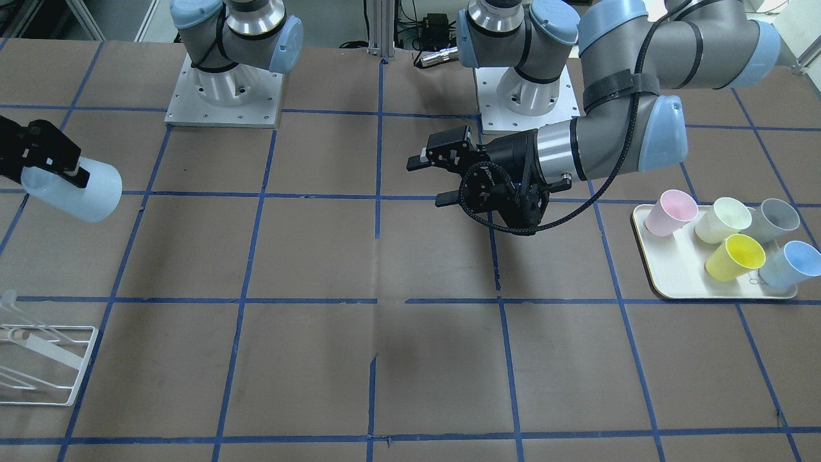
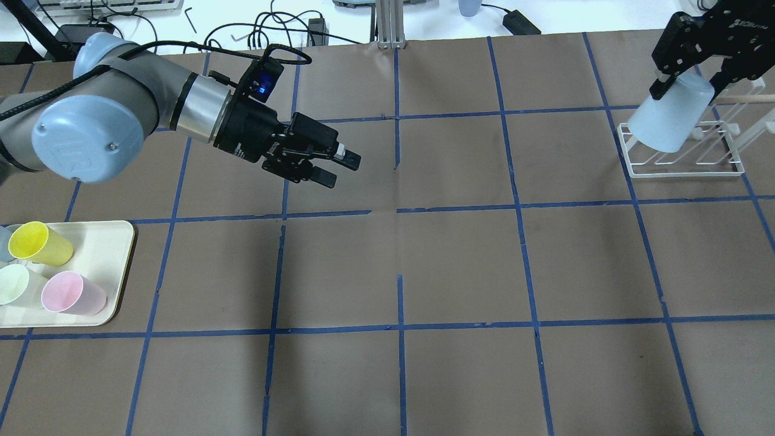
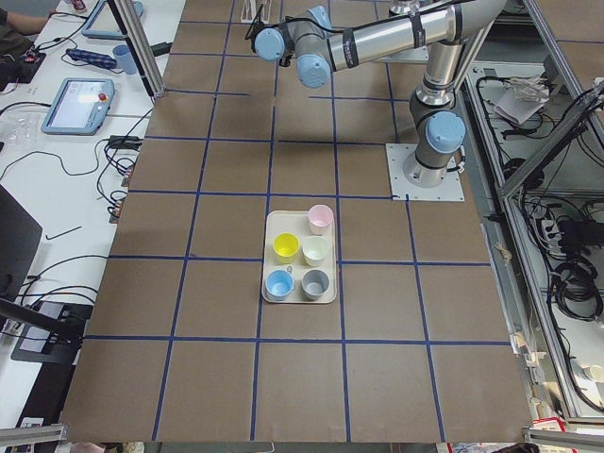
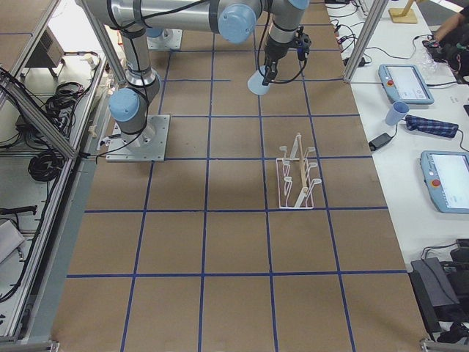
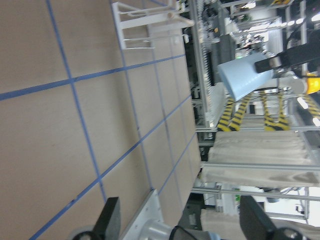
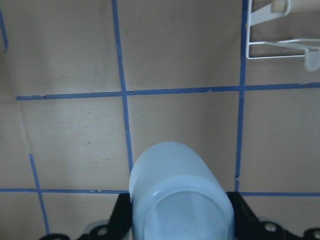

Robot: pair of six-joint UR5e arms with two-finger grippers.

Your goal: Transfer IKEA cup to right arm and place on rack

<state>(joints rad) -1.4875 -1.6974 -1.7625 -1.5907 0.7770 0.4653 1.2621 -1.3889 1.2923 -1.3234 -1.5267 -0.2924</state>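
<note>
1 IKEA cup aloft between right gripper fingers, rack apparently well apart

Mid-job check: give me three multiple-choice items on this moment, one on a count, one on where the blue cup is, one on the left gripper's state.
1. How many cups stand on the tray? A) three B) five C) seven
2. Where is the IKEA cup relative to the rack? A) hung on a prong B) lying under it C) held in the air apart from it
3. The left gripper is: A) open and empty B) shut on a cup C) shut on the tray

Answers:
1 B: a pink cup, cream cup, grey cup, yellow cup and blue cup show there.
2 C: the right gripper clamps it well short of the rack in the right-side view.
3 A: its fingers are spread with nothing between.
</note>
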